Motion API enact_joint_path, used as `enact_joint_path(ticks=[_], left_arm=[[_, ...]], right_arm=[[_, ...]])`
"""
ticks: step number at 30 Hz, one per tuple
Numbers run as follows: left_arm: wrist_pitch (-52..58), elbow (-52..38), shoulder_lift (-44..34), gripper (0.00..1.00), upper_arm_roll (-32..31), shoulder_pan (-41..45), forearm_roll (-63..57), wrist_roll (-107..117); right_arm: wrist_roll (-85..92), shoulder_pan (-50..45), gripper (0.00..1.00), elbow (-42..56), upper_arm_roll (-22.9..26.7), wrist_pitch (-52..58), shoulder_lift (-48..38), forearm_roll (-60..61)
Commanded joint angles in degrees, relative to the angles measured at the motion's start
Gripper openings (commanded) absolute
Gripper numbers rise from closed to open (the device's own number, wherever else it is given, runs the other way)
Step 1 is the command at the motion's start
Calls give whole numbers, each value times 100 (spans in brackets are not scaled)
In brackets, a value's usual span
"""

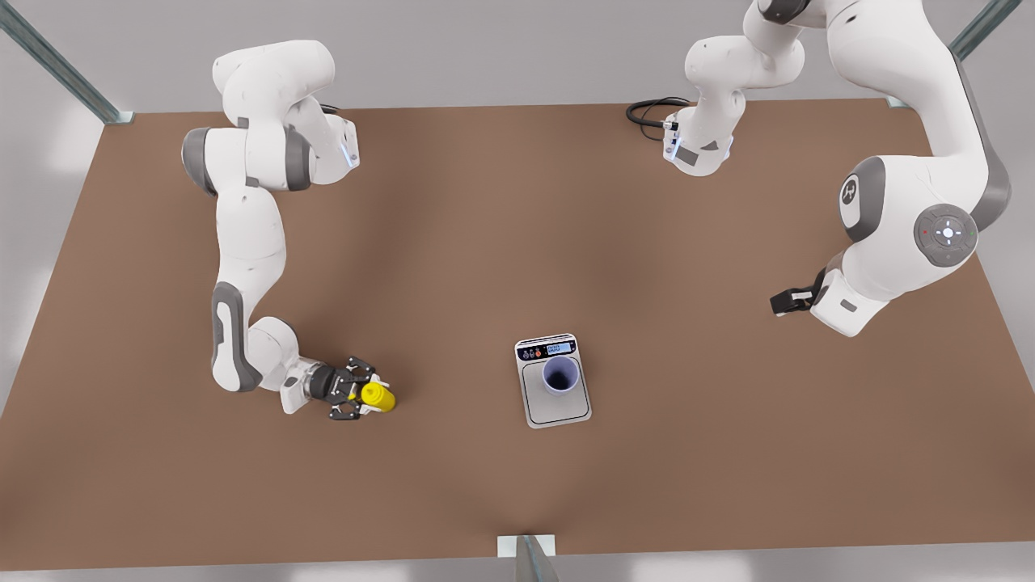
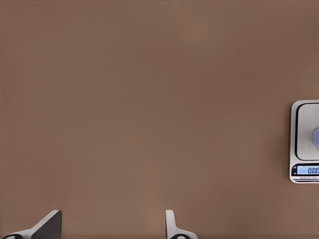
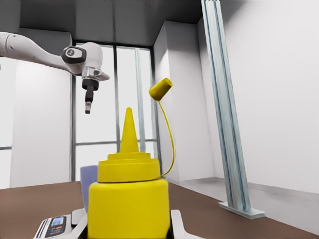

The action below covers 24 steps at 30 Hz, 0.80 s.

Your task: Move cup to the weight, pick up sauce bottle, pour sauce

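The sauce bottle [image 1: 378, 395] stands upright on the brown table [image 1: 485, 242], toward the front view's lower left, its pointed nozzle up and its small tethered cap [image 3: 161, 89] hanging off to one side on a thin yellow strap. The right gripper [image 1: 349, 390] reaches in low from the side, and its two fingers [image 3: 176, 225] press against both flanks of the yellow body, so the jaws are closed on the bottle. Well apart from it, near the table's middle, the cup [image 1: 560, 377] sits upright on the silver plate of the weight [image 1: 553, 404], whose black strip shows a lit blue display. The left gripper [image 1: 788, 301] hangs above the table at the front view's right, away from the weight; in the left wrist view its fingertips [image 2: 49, 225] stand spread with bare table between them, holding nothing.
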<state>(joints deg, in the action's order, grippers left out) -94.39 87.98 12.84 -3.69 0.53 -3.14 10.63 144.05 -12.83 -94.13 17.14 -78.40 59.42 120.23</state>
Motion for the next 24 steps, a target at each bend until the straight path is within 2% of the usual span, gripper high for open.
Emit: enact_joint_path(ticks=[1,2,24], left_arm=[[9,0,0,100,0,0,-3,0],[9,0,0,100,0,0,-3,0],[9,-9,0,100,0,0,6,9]], right_arm=[[-9,0,82,0,0,0,0,0],[-9,0,100,0,0,0,0,0],[-88,184,100,-114,9,184,-9,-246]])
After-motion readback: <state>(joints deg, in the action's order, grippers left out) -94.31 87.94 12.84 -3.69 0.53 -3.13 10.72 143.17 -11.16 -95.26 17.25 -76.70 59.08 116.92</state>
